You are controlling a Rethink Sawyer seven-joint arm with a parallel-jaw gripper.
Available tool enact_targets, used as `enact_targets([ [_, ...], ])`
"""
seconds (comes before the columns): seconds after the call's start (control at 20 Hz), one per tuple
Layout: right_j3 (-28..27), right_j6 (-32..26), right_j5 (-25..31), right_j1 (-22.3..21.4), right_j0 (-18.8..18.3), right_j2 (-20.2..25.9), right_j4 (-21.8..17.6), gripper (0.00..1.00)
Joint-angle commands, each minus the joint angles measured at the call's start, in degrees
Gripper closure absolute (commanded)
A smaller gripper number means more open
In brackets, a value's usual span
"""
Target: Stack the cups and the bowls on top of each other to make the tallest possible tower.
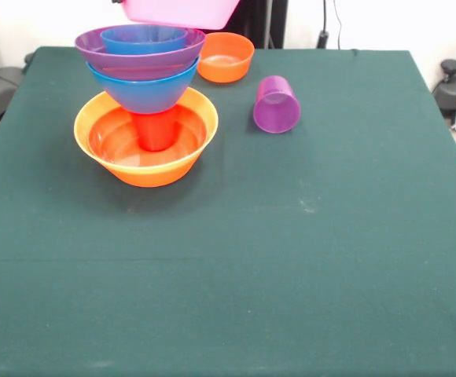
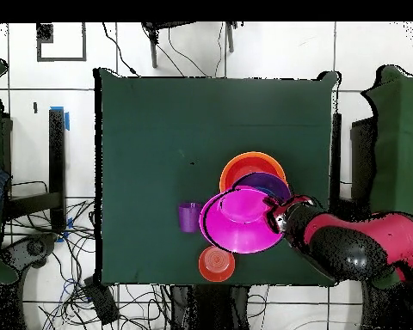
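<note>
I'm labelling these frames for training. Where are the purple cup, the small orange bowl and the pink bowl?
purple cup (image 1: pixel 276 104), front view, on its side wall.
small orange bowl (image 1: pixel 226 56), front view, on its inner wall.
pink bowl (image 2: pixel 241 220), overhead view, on its inside bottom.

The red and black arm (image 2: pixel 365 249) is extended in from the right of the overhead view, its gripper (image 2: pixel 283 215) clamped on the pink bowl's (image 2: pixel 240 222) rim.

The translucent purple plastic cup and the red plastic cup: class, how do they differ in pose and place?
The translucent purple plastic cup lies on its side on the green table, apart from the tower; the red plastic cup stands inside the large orange plastic bowl. The purple cup carries nothing; the red cup has a blue plastic bowl on top of it. Both are small tapered tumblers.
</note>
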Motion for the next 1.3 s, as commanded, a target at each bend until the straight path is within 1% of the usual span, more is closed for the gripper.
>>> enact_targets([
  [0.05,1.14,-21.23,3.99,4.91,-0.15,-4.74,-3.35,1.0],
  [0.3,0.52,-23.39,6.72,7.61,-1.99,-4.71,-1.12,1.0],
  [0.4,0.05,-23.37,7.9,8.23,-2.2,-5.06,-0.33,1.0],
  [0.7,-2.1,-23.85,10.45,9.63,-2.23,-6.76,0.15,1.0],
  [0.85,-2.89,-22.4,10.52,9.72,-1.9,-8.04,-0.04,1.0],
  [0.9,-3.2,-21.61,10.04,9.72,-1.61,-8.69,-0.51,1.0],
  [1.1,-3.32,-21.75,7.93,10.57,-0.94,-9.95,-2.92,1.0],
  [1.3,-3.02,-20.26,7.04,10.45,-0.92,-10.73,-3.24,1.0],
])
